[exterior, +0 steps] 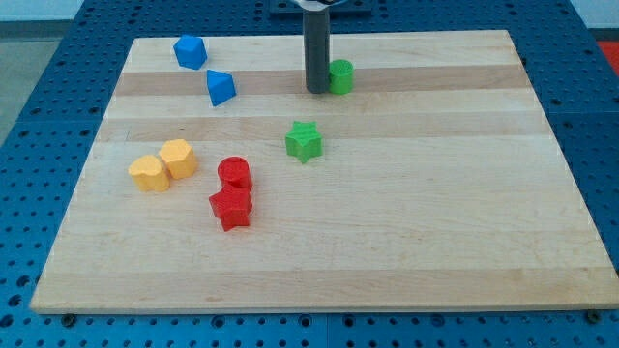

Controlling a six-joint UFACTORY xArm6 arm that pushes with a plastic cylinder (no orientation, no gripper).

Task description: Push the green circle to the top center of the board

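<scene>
The green circle (pixel 341 76) stands near the view's top centre of the wooden board (pixel 406 242). My rod comes down from the view's top and my tip (pixel 317 90) rests on the board right against the green circle's left side. A green star (pixel 304 141) lies below them, towards the board's middle.
A blue block (pixel 191 51) and a blue triangle-like block (pixel 221 88) sit at the view's top left. Two yellow blocks (pixel 162 164) lie at the left. A red circle (pixel 235 174) and a red star (pixel 231 208) lie touching, left of centre.
</scene>
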